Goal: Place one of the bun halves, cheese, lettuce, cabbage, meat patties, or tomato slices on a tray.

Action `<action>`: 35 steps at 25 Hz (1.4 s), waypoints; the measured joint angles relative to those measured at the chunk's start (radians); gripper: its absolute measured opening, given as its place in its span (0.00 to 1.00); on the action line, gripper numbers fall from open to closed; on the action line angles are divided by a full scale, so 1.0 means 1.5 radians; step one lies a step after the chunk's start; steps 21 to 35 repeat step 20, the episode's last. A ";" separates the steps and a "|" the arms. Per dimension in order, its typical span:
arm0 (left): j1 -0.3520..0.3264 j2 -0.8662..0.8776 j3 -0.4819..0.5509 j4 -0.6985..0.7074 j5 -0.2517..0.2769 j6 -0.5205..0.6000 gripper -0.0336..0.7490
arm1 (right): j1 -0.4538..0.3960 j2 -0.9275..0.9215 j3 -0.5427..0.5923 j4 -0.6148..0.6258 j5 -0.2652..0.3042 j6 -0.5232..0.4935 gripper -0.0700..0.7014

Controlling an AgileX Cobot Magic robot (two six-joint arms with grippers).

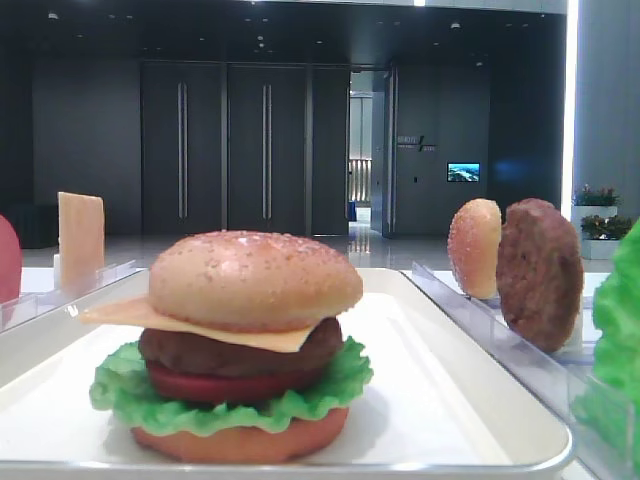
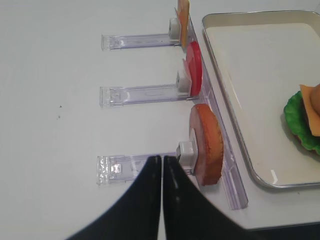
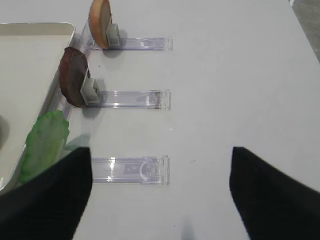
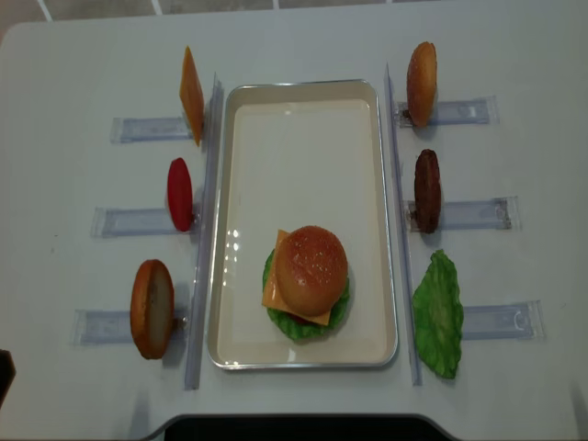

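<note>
On the white tray [image 4: 303,156] stands a stacked burger. Its pale sesame bun top [image 4: 312,266] sits over cheese [image 4: 272,294], a patty [image 1: 230,352], tomato [image 1: 230,388], lettuce [image 1: 120,385] and a bottom bun [image 1: 240,442]. My left gripper [image 2: 162,159] is shut with nothing in it, hovering over a clear rack beside the upright orange bun half [image 2: 206,145]. The right gripper [image 3: 161,150] is open and empty above another rack [image 3: 130,170], with a loose lettuce leaf [image 3: 45,142] to its left. No gripper touches the burger.
Clear racks flank the tray. On the left stand a cheese slice [image 4: 191,96], a tomato slice [image 4: 180,194] and a bun half [image 4: 152,308]. On the right stand a bun half [image 4: 422,83] and a patty [image 4: 427,190], with a lettuce leaf [image 4: 437,314] standing upright.
</note>
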 joint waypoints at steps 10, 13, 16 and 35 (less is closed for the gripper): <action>0.000 0.000 0.000 0.000 0.000 0.000 0.04 | 0.000 0.000 0.000 0.000 0.000 0.000 0.79; 0.000 0.000 0.000 0.000 0.000 0.000 0.04 | 0.000 0.000 0.000 0.000 0.000 0.000 0.79; 0.000 0.000 0.000 0.000 0.000 0.000 0.04 | 0.000 0.000 0.000 0.000 0.000 0.000 0.79; 0.000 0.000 0.000 0.000 0.000 0.000 0.04 | 0.000 0.000 0.000 0.000 0.000 0.000 0.79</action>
